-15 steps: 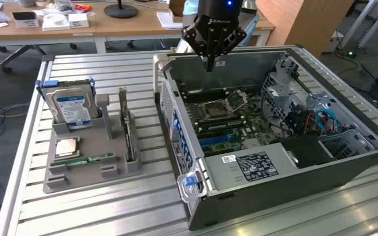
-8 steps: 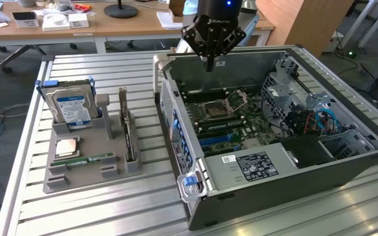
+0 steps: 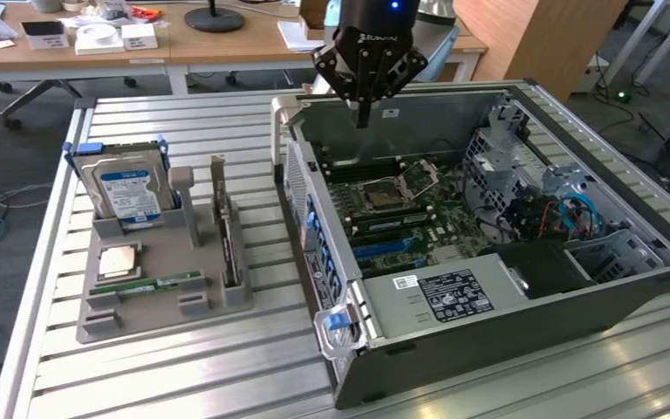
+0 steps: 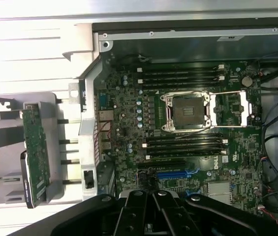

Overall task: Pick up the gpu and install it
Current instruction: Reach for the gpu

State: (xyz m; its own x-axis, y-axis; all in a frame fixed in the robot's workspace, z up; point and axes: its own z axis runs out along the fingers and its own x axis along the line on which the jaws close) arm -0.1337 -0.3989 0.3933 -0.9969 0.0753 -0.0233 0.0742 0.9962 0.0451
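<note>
At the gripper (image 3: 365,112): clenched, black fingers pressed together to one point, gripping nothing. Hangs over the inside of the open computer case (image 3: 522,323), tips pointing down. From the wrist, past the gripper (image 4: 153,200), looks straight down onto the motherboard (image 4: 124,118).

Inside the case: an open processor socket (image 4: 188,110) with its metal frame (image 4: 232,108) swung aside, black memory slots (image 4: 180,78) on two sides of it, a blue slot (image 4: 175,173) closest to the fingers. Rests on its side with the open face up, along the edge of the table (image 3: 172,375) at the exterior view's right.

Well apart from the gripper, toward the table's edge at the exterior view's left: a gray holder (image 3: 178,253). In its slot nearest the case, the gpu (image 3: 228,240), standing on its long edge, untouched. From the wrist, the gpu (image 4: 34,152) as a green board on edge, near the case's pale outer wall.

Also in the holder: a hard drive (image 3: 132,194) with a blue label, upright at the far end; a processor chip (image 3: 119,260) flat in the middle; a memory stick (image 3: 163,282) flat just beside it.

Beyond the table's far edge: a wooden desk (image 3: 230,44) with small items.
</note>
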